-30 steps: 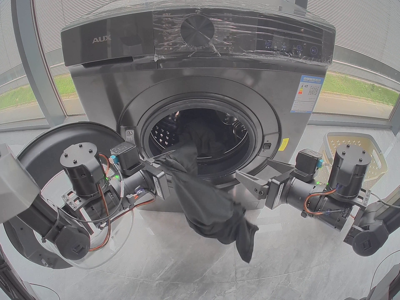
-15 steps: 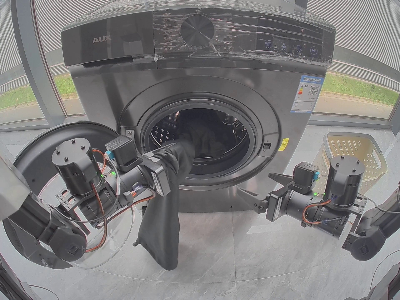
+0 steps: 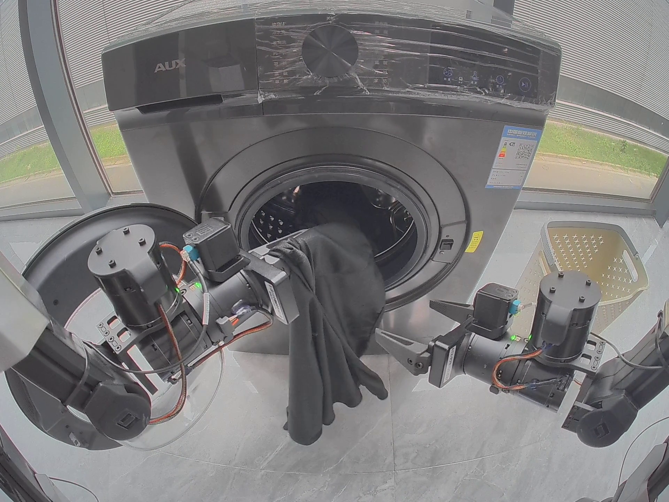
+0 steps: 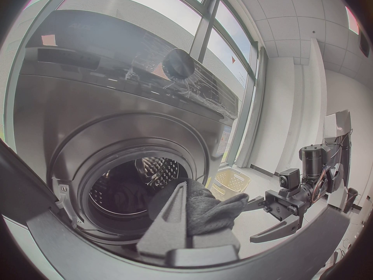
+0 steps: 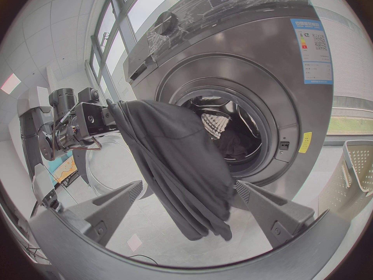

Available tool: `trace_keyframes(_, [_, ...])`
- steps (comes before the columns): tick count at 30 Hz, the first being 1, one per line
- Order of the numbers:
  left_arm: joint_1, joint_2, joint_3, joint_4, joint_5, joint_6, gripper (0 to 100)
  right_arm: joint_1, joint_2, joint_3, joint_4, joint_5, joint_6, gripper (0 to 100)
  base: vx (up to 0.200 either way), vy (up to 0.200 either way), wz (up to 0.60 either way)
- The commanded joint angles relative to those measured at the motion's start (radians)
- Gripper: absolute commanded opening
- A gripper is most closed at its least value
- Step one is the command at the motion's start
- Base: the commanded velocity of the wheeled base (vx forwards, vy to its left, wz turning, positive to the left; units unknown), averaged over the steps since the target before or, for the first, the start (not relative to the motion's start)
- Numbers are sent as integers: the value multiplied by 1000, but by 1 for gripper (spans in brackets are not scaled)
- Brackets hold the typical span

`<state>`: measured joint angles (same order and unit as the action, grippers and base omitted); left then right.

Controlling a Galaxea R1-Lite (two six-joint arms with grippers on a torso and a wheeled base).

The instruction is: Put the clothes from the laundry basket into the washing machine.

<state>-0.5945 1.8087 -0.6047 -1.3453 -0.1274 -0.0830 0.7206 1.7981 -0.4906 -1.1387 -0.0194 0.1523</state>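
Left gripper [image 3: 296,245] clamped on black garment [image 3: 327,329] at the drum mouth [image 3: 390,210] of the washing machine [image 3: 446,176]. Part of the cloth lies over the rim, but most hangs outside toward the floor [image 3: 453,440]. Right gripper [image 3: 414,325] gapes wide, holding nothing, low beside the hanging tail. Laundry basket [image 3: 592,245] stands right of the machine. Risk: if the garment is released now, the hanging weight likely drags it all out, or the tail snags the rim.

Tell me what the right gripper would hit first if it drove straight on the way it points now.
Most likely the black garment hanging out of the washing machine: it dangles straight ahead of the open right gripper, though the gap between them is hard to judge.
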Motion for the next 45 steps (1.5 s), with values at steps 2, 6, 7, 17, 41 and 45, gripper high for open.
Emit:
trace_keyframes(2, [-19, 3, -4, 0, 0, 0, 0, 8, 6, -16, -12, 4, 0, 100, 0, 0, 0])
trace_keyframes(6, [-38, 6, -1, 0, 0, -1, 0, 8, 26, -52, -12, -5, 1, 100, 0, 0, 0])
trace_keyframes(7, [-44, 6, -1, 0, 0, 0, 0, 6, 35, -59, -12, -5, 1, 100, 0, 0, 0])
trace_keyframes(17, [-54, 8, -9, -34, -17, 0, 0, -20, 78, -89, -12, -11, 1, 100, 0, 0, 0])
trace_keyframes(41, [-85, -3, 28, -146, -18, -1, 0, -10, 141, -126, -76, 10, -4, 100, 0, 0, 0])
trace_keyframes(45, [-87, -5, 36, -156, -18, -1, 0, -12, 156, -143, -76, 9, -5, 100, 0, 0, 0])
